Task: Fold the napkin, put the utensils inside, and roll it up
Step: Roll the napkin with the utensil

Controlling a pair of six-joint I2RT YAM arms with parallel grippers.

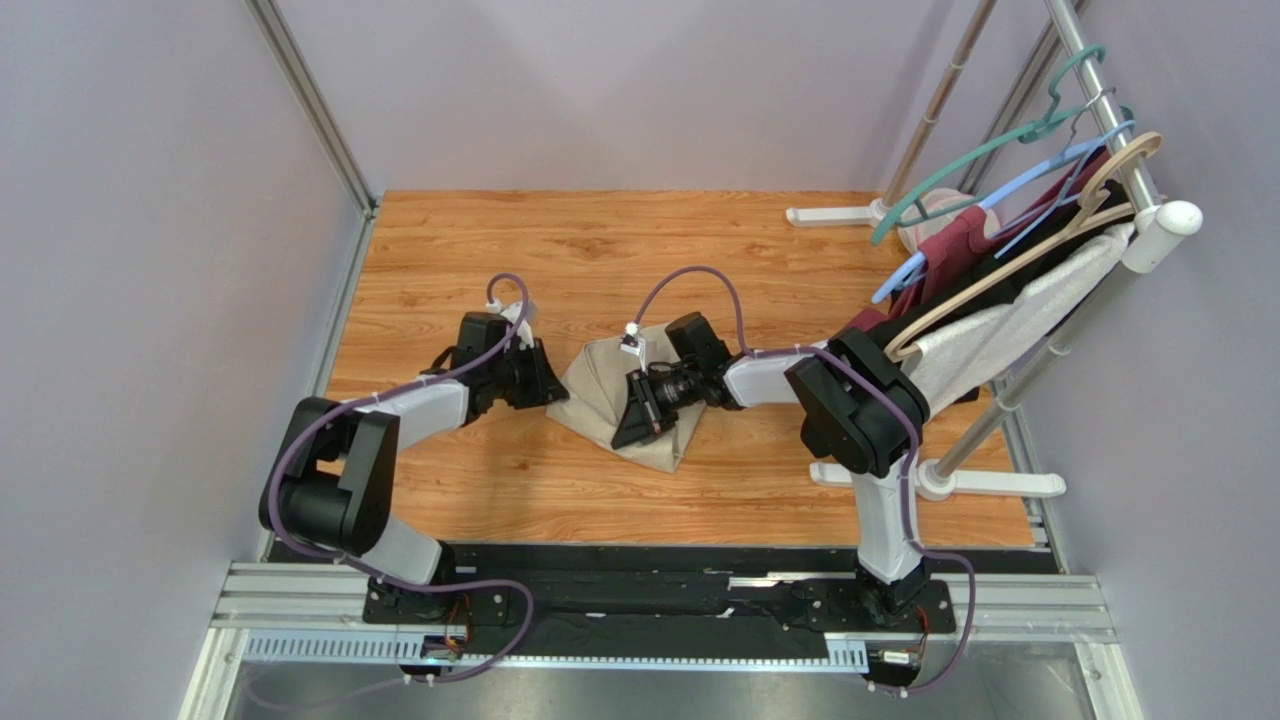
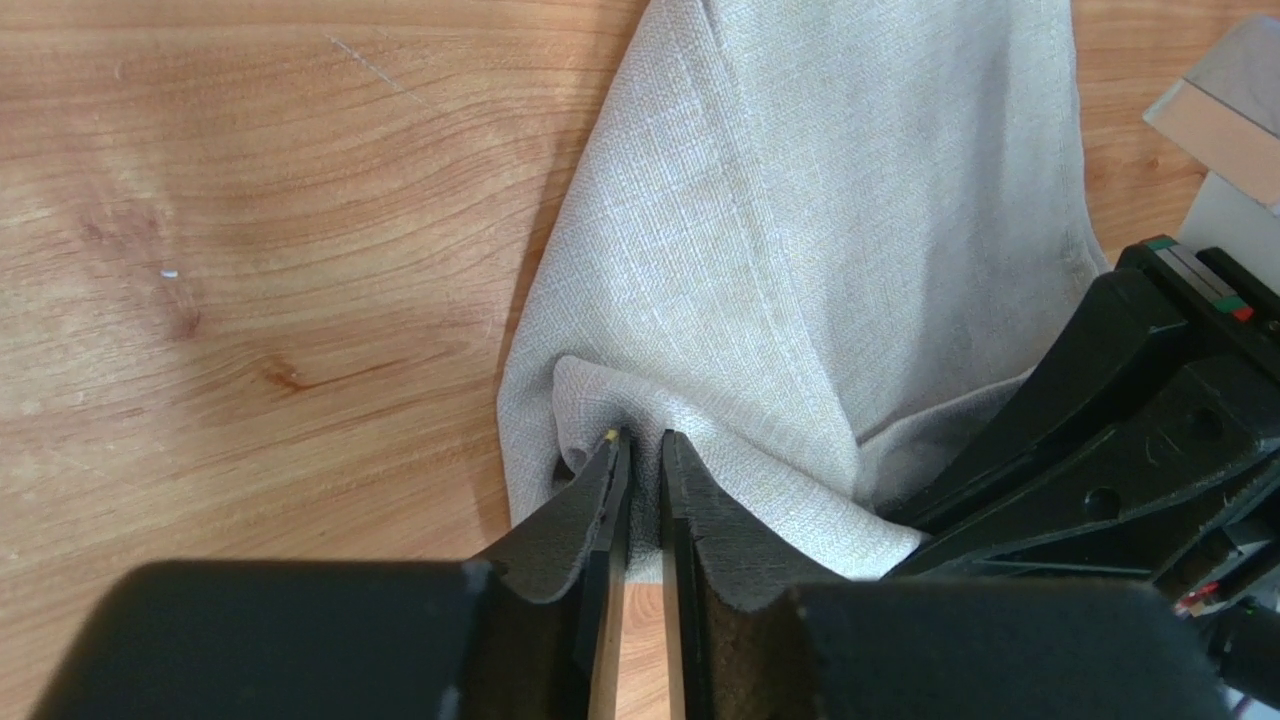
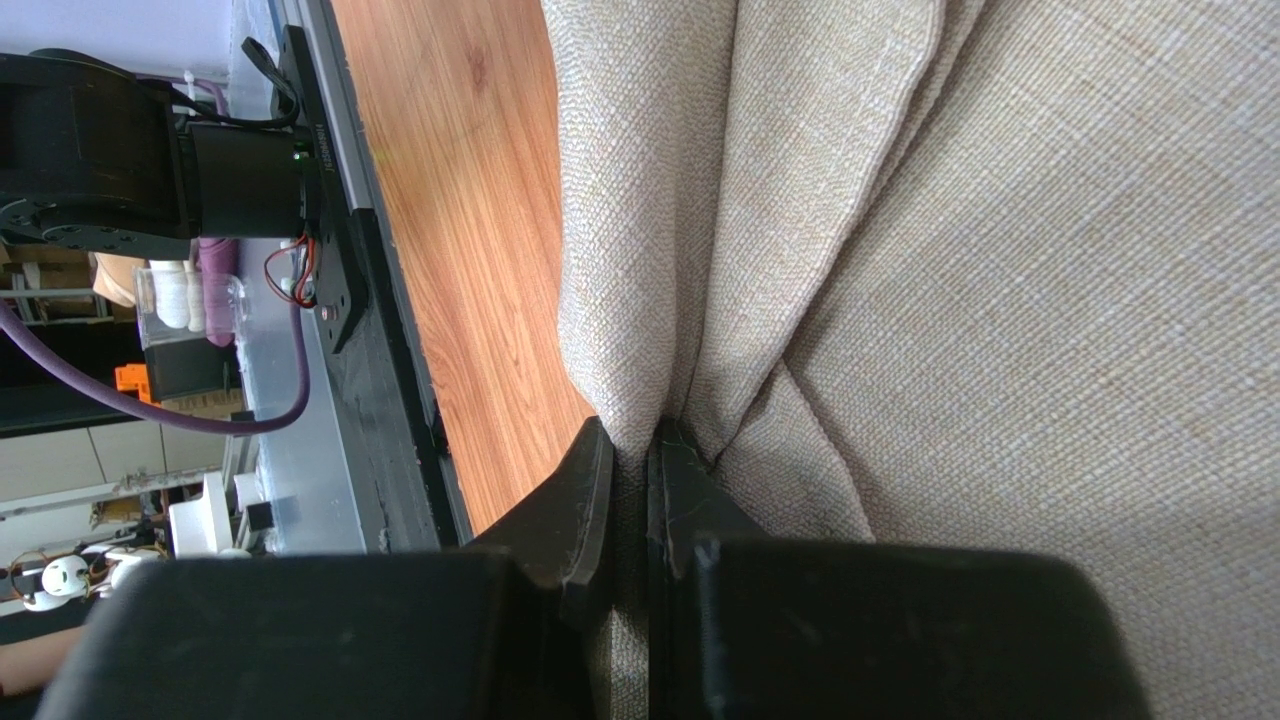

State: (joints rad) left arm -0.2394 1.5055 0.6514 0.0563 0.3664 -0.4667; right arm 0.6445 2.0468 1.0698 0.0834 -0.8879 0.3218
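Not seeing any readable text here, tbh. Not making out a single word, number, logo or label anywhere in the three views.

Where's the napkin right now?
In the top view the napkin is bunched at the middle of the table, its left edge pinched by the left gripper, a fold by the right gripper.
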